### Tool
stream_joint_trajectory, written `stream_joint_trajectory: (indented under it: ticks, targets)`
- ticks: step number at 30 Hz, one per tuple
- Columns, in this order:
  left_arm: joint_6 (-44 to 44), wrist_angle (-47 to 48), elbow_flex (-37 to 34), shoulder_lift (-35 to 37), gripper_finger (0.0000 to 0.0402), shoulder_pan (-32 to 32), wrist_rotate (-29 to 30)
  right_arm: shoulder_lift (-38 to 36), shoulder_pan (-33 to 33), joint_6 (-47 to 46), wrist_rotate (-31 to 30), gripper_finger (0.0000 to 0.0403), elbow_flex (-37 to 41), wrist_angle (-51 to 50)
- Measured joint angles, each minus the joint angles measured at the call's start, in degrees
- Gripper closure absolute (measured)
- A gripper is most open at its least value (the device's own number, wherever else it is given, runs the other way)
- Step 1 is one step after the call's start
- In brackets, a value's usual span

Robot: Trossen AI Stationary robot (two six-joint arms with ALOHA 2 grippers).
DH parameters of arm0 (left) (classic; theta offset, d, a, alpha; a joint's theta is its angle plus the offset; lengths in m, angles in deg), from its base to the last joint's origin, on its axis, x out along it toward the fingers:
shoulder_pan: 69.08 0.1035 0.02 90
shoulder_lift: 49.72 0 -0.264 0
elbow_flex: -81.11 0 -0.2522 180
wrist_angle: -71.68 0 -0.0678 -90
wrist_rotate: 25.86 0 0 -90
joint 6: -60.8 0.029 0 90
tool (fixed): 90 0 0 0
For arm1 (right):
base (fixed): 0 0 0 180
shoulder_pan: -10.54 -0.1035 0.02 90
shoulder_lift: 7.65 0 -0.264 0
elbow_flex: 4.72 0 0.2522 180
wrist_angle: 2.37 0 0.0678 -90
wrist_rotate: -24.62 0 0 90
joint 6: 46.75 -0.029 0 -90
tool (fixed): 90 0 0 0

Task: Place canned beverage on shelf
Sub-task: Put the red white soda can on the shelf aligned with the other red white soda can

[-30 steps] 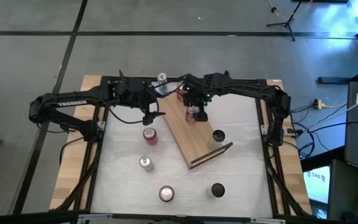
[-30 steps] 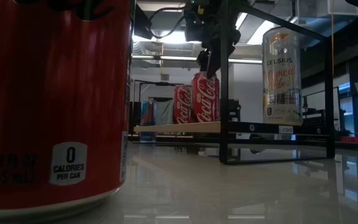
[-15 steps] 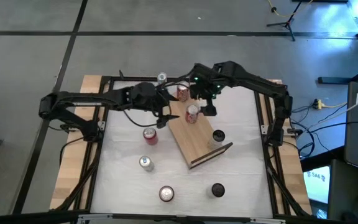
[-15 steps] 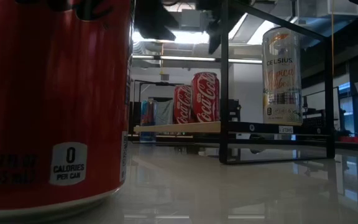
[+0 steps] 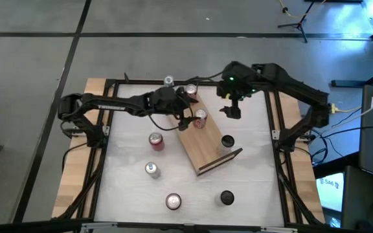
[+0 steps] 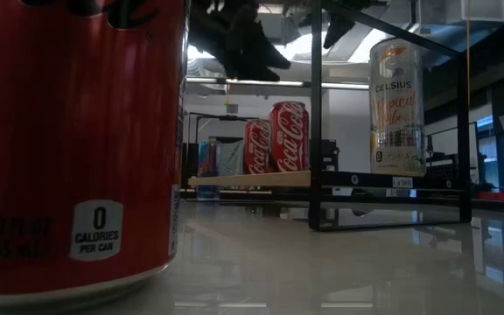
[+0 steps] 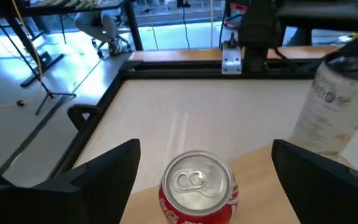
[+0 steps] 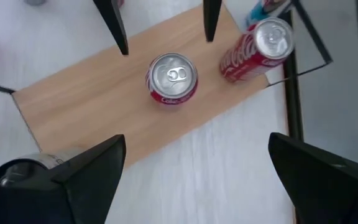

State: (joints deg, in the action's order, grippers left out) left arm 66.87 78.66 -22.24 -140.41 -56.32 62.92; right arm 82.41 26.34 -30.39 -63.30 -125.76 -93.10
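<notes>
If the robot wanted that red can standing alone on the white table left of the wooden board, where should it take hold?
Probably around the round side wall, coming straight down from above. The red can stands upright on the white table, clear of the shelf and the silver can, so open fingers could likely straddle it. The left end effector hovers nearest.

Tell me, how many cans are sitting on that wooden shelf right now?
3: one red can near the middle of the shelf, another red one toward the far end, and a pale can by its wire-railed end. More cans stand on the table around it, off the board.
</notes>
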Motion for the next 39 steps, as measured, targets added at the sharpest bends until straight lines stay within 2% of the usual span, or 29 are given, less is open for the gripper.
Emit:
stream_joint_trajectory:
  ticks: [11, 16, 23, 29, 39]
  targets:
    - [-2.52, -3.43, 0.00, -6.51, 0.0049, 0.47, -0.39, -12.36, 0.09, -3.40, -1.75, 0.0012, 20.29, 13.42]
    - [-2.98, -3.22, 0.04, -7.20, 0.0049, 1.38, -0.43, -15.75, 0.09, -5.01, -4.20, 0.0013, 26.03, 16.48]
    - [-4.38, -2.96, 0.04, -8.61, 0.0049, 1.90, -4.30, -16.87, 0.02, -6.06, -4.49, 0.0012, 30.19, 19.08]
    - [-4.31, -2.80, 0.03, -10.78, 0.0049, 1.70, -4.33, -16.86, 0.01, -6.06, -4.49, 0.0013, 32.97, 23.87]
    - [-4.03, -3.61, -0.04, -11.70, 0.0055, 1.70, -4.04, -16.85, -0.02, -6.05, -4.52, 0.0013, 34.03, 24.65]
